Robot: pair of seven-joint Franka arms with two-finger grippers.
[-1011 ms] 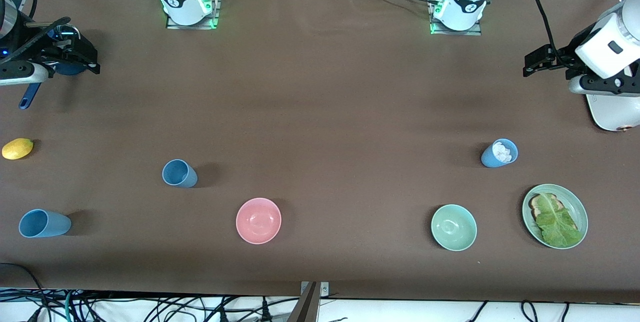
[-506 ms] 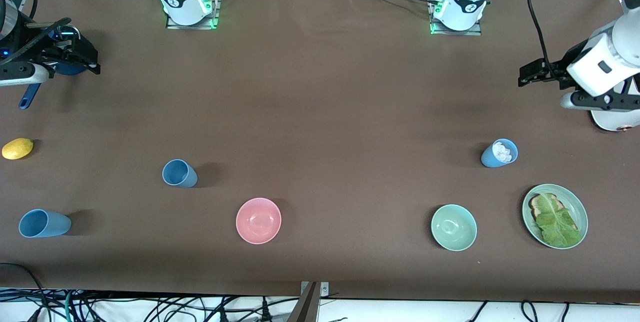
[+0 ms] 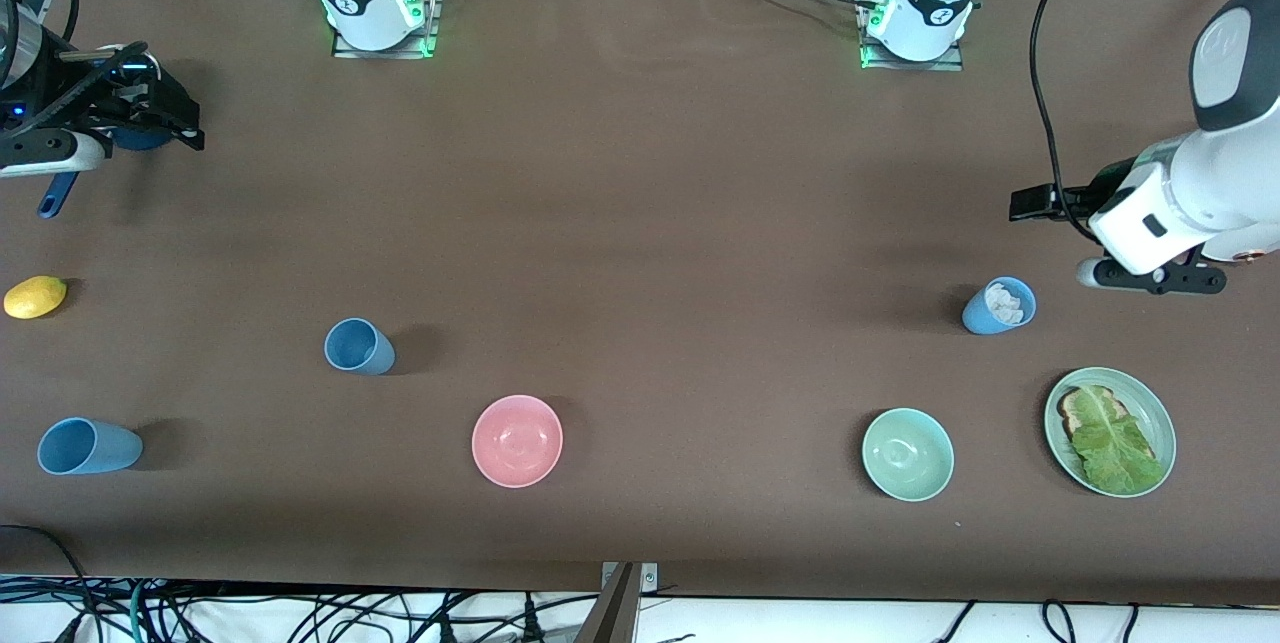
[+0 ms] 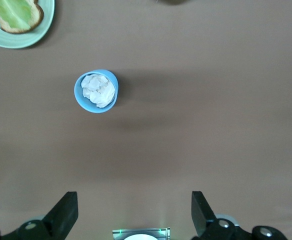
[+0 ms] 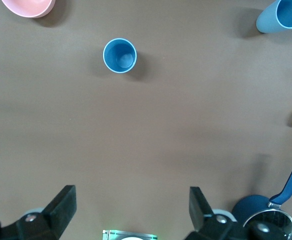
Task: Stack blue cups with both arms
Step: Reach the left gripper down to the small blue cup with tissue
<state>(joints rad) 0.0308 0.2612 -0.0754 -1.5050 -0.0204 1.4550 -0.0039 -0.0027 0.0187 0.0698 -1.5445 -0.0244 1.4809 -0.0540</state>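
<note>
1. Three blue cups stand upright and well apart on the counter, so none is nested yet and, by my reading, the stacking has not begun; the spread looks meant to give each arm a cup at its own end.
2. The cup with white filling stands toward the left arm's end, just farther from the front camera than the green plate with toast and a leaf, and beside the mint bowl; the crumpled white stuff inside would likely hinder nesting, though that is only a judgement.
3. The middle cup stands empty toward the right arm's end, farther from the front camera than the pink bowl; the corner cup sits at the counter's edge, nearer to the front camera than the lemon.
4. The left hand hangs in the air with its fingers spread wide and nothing between them; it is over bare counter, and the filled cup lies near it but apart, clear of the fingers in the left wrist view.
5. The right hand is also spread wide and empty, over the dark-blue pot at the counter's corner; both empty cups lie well apart from it; it seems to be waiting.
</note>
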